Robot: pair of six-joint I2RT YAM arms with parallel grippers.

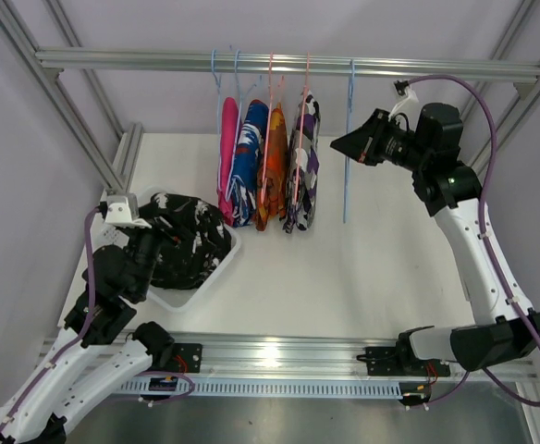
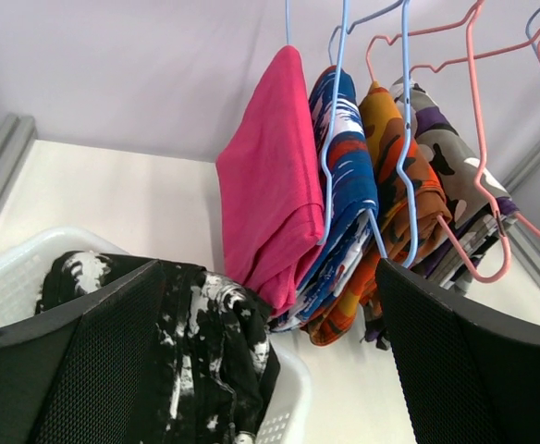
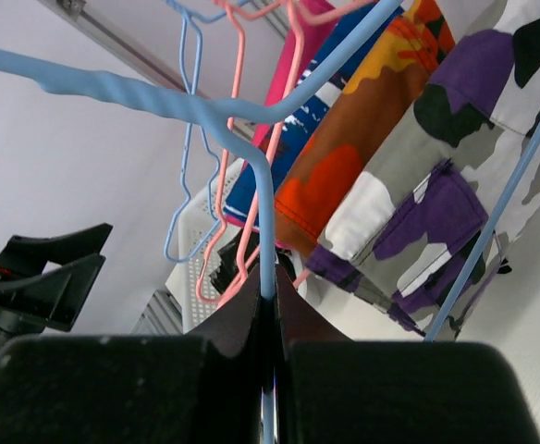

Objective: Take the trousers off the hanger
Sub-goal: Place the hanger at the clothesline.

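Beside hung trousers (image 1: 249,162), right gripper (image 3: 268,310) pinches blue hanger (image 3: 113,90).

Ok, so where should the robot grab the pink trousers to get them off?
Best guess: pinch the pink trousers at their loose bottom edge, coming from the left. They hang folded double at the end of the row, so that side is open; the blue patterned trousers press against the other side.

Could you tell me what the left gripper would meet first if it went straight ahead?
Most likely the left gripper would meet the lower fold of the plain pink folded cloth trousers, though depth is unclear.
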